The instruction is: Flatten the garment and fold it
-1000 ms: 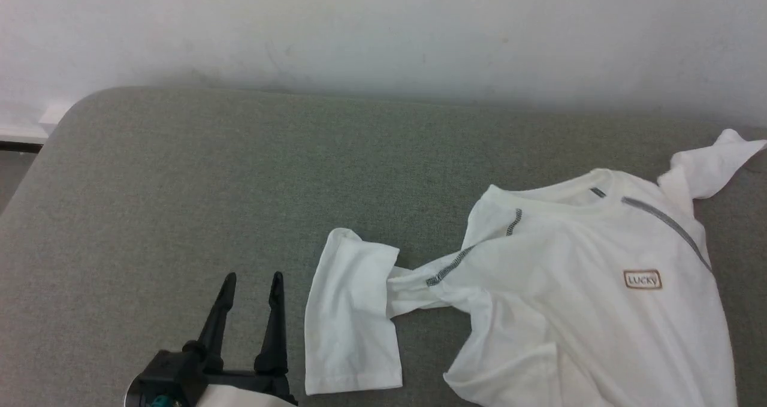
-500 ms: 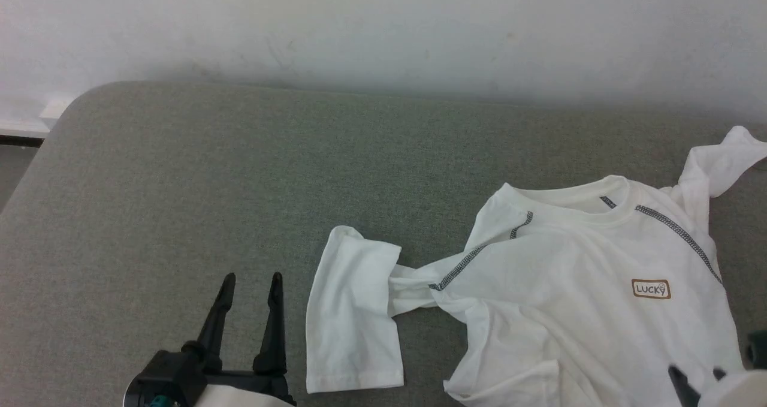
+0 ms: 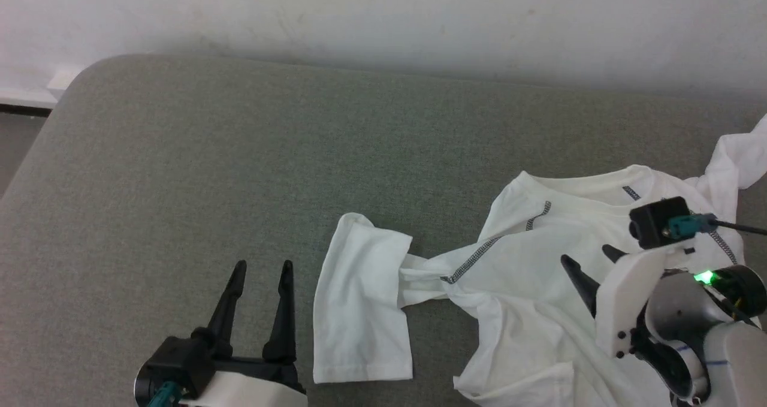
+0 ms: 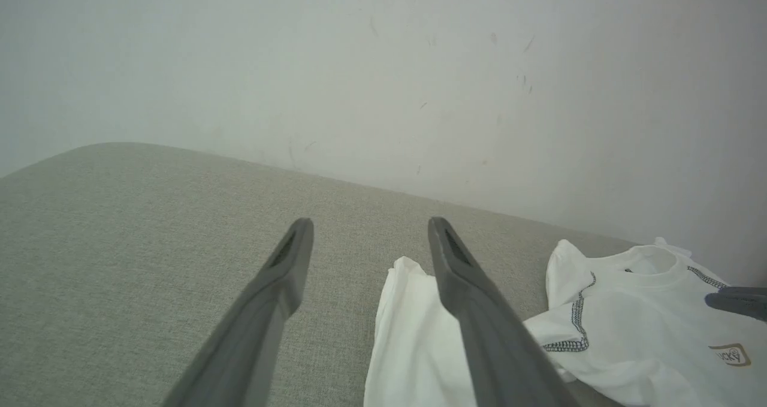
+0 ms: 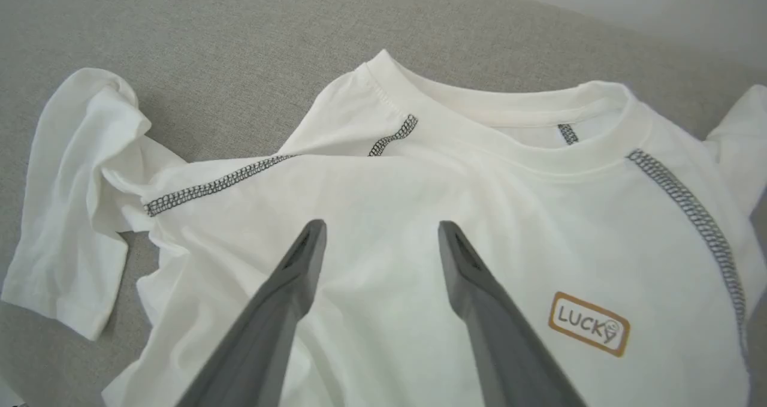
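Left hand (image 3: 263,264) released, fingers spread with nothing between them, parked well above the bare grey padded surface (image 3: 180,155), clear of any cloth. Right hand (image 3: 587,254) also released, fingers apart and empty, sitting over the chest of the garment (image 3: 527,257); can't tell if the tips touch the fabric. Garment is a white shirt lying front-up on the padded surface, entirely to the right of the left hand and under and ahead of the right hand. Collar (image 5: 509,110) is just ahead of the right hand's fingertips, opening toward the wall (image 3: 383,17). The LUCKY patch (image 5: 588,324) is near the right hand's finger on the side away from the left hand. The near sleeve (image 3: 359,305) is twisted where it leaves the shoulder, then folded flat, ending up between the two hands and just beside the left hand's inner finger, not touching it. Dark zigzag stitching (image 5: 216,185) runs from the collar out to that twist. The other sleeve (image 3: 734,161) is bunched up beyond the right hand, toward the wall. Body fabric is wrinkled under the right hand; the hem is out of frame.
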Available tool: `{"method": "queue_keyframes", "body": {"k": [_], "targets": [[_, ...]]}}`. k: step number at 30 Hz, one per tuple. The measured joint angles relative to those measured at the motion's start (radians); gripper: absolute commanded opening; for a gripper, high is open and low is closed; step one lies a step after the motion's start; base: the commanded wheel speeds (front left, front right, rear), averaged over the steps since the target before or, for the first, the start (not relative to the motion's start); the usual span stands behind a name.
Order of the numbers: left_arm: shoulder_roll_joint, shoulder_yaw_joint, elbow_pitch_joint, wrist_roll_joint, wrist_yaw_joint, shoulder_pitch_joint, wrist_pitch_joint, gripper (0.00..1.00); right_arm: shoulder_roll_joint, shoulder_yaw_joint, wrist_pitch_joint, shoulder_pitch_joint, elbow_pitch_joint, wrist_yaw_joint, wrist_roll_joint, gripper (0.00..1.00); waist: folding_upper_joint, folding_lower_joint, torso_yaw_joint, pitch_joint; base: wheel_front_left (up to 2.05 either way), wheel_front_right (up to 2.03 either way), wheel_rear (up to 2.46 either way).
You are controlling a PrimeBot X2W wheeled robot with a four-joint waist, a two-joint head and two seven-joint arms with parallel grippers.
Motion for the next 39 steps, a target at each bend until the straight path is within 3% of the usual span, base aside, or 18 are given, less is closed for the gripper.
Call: {"method": "queue_keyframes", "body": {"k": [9, 13, 19, 20, 21, 23, 33, 39], "targets": [[-0.002, -0.01, 0.022, -0.01, -0.003, -0.044, 0.0, 1.0, -0.035, 0.103, -0.002, -0.228, 0.284, 0.0, -0.053, 1.0, 0.0, 0.0001, 0.049, 0.066, 0.0, 0.0, 0.0], [-0.004, -0.023, 0.026, -0.018, -0.01, -0.06, 0.0, 1.0, -0.045, 0.135, 0.063, -0.283, 0.408, 0.0, -0.084, 1.0, 0.0, 0.0001, 0.075, 0.092, 0.0, 0.0, 0.0], [-0.006, -0.028, 0.031, -0.024, -0.011, -0.076, 0.0, 1.0, -0.066, 0.158, 0.113, -0.347, 0.48, 0.0, -0.094, 1.0, -0.0001, -0.0002, 0.114, 0.122, 0.0, 0.0, 0.0], [-0.006, -0.029, 0.031, -0.025, -0.011, -0.076, 0.0, 1.0, -0.069, 0.16, 0.113, -0.353, 0.486, 0.0, -0.094, 0.78, -0.0001, -0.0002, 0.119, 0.127, 0.0, 0.0, 0.0], [-0.007, -0.029, 0.032, -0.025, -0.011, -0.076, 0.0, 1.0, -0.072, 0.163, 0.113, -0.357, 0.49, 0.0, -0.094, 0.43, -0.0001, -0.0002, 0.123, 0.131, 0.0, 0.0, 0.0], [-0.007, -0.03, 0.035, -0.026, -0.011, -0.076, 0.0, 1.0, -0.078, 0.174, 0.11, -0.363, 0.493, 0.0, -0.094, 0.0, -0.0001, -0.0002, 0.131, 0.137, 0.0, 0.0, 0.0], [-0.007, -0.034, 0.05, -0.027, -0.011, -0.076, 0.0, 1.0, -0.076, 0.21, -0.072, -0.401, 0.524, 0.0, -0.098, 0.0, -0.0001, 0.0, 0.133, 0.113, 0.0, 0.0, 0.0], [-0.008, -0.044, 0.052, -0.027, -0.012, -0.076, 0.0, 1.0, -0.047, 0.196, -0.229, -0.498, 0.576, 0.0, -0.162, 0.0, -0.0001, 0.0, 0.144, 0.105, 0.0, 0.0, 0.0]]}}
